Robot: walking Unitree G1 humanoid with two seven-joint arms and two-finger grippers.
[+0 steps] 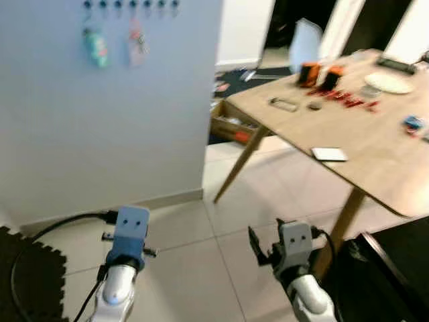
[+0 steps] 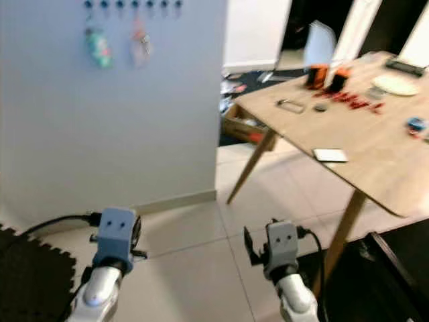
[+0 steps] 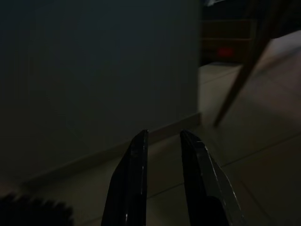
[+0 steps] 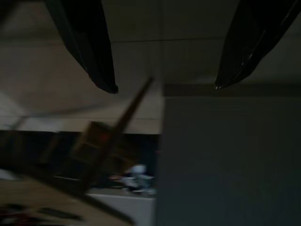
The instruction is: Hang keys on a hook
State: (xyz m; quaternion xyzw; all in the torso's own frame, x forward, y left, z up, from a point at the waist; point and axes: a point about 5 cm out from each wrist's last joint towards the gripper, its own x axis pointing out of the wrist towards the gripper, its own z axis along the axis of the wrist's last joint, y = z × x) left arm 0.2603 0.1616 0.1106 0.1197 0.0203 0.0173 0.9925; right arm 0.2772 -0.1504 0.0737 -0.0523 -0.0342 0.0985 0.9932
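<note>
Both end effectors, left (image 1: 127, 231) with fingers narrowly apart and right (image 1: 281, 251) spread wide, hang low and empty; keys (image 1: 283, 104) hang from the hooks (image 1: 131, 5) up-left.

A plain white wall (image 1: 134, 134) with a pale skirting board meets a floor of large beige tiles (image 1: 194, 268). To the right stands a light wooden table (image 1: 375, 154) on slanted legs.
</note>
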